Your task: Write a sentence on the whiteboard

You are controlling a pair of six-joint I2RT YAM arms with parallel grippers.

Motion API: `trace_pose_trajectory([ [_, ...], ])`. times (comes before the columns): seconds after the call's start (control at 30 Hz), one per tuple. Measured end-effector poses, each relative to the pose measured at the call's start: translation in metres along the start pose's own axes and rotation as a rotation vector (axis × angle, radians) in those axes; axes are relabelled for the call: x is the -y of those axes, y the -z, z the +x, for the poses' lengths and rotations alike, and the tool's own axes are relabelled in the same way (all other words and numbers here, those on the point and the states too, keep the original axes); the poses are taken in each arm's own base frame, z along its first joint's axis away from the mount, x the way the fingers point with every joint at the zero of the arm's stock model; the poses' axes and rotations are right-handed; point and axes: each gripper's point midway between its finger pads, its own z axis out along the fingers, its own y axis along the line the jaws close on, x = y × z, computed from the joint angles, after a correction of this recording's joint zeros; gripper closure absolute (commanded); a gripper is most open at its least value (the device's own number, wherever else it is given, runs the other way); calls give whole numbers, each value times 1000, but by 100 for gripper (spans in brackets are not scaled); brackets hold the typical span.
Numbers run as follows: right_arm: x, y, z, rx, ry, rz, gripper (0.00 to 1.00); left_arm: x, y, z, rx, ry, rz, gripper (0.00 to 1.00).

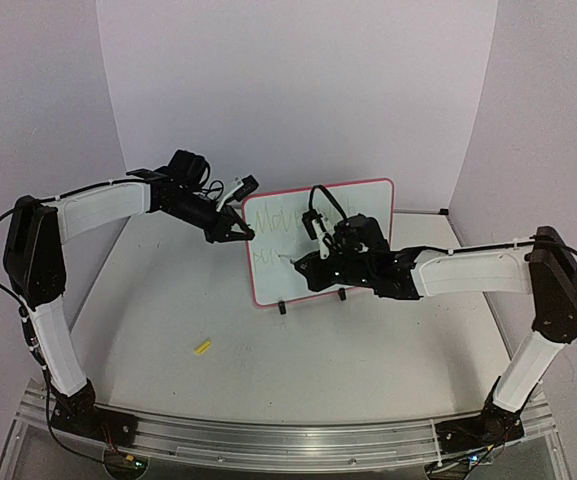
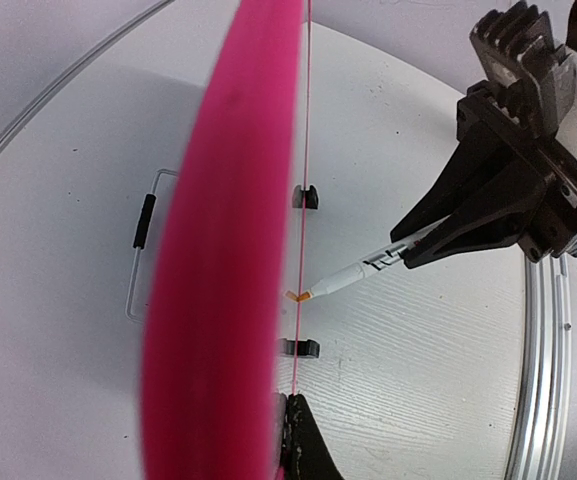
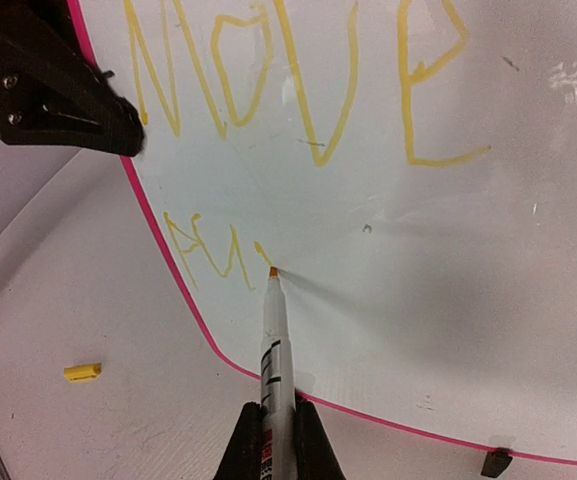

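- Whiteboard (image 1: 270,268) stands on the table (image 1: 168,330) between both arms.
- Left gripper (image 1: 240,234) pinches its pink edge; it should hold steady.
- Right gripper (image 3: 273,425) squeezes the marker (image 3: 271,330), tip touching the board; press softly and go slow so the sentence (image 3: 298,90) shows.

From above-behind, I see the whiteboard (image 1: 273,272) toward twelve o'clock; left wrist views it edge-on, right wrist faces it closely.
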Motion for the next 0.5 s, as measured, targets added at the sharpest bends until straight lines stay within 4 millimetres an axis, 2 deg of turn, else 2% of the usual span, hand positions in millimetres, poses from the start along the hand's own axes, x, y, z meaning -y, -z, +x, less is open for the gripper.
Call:
trace_pose_trajectory([
  [0.17, 7, -1, 17, -36, -14, 24, 100, 0, 0, 0, 0, 0, 0, 100],
  [0.5, 8, -1, 17, -36, -16, 28, 100, 0, 0, 0, 0, 0, 0, 100],
])
